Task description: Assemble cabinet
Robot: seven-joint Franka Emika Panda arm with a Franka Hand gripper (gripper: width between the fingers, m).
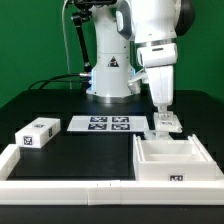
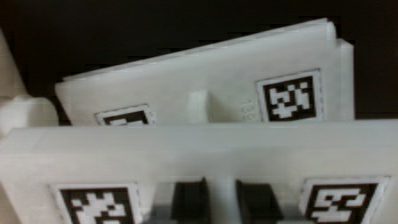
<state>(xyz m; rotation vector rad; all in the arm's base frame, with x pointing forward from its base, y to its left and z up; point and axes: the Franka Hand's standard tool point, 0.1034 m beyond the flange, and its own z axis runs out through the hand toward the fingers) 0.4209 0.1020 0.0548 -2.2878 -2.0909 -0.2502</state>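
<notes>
The large white cabinet body (image 1: 172, 160), an open box with a tag on its front, sits at the front of the exterior view's right. My gripper (image 1: 164, 118) stands straight down just behind it, shut on a small white tagged block (image 1: 166, 124). In the wrist view the gripper (image 2: 222, 205) has its dark fingers (image 2: 191, 200) close together on a thin white rib of that block (image 2: 107, 165), which carries two tags. Beyond it lies another white tagged piece (image 2: 214, 85), tilted; I cannot tell which part it is. A second small white block (image 1: 35, 135) lies at the exterior view's left.
The marker board (image 1: 105, 124) lies flat at mid-table in front of the robot base (image 1: 108, 75). A long low white border rail (image 1: 60, 185) runs along the front and up the left side. Black cables hang behind the arm.
</notes>
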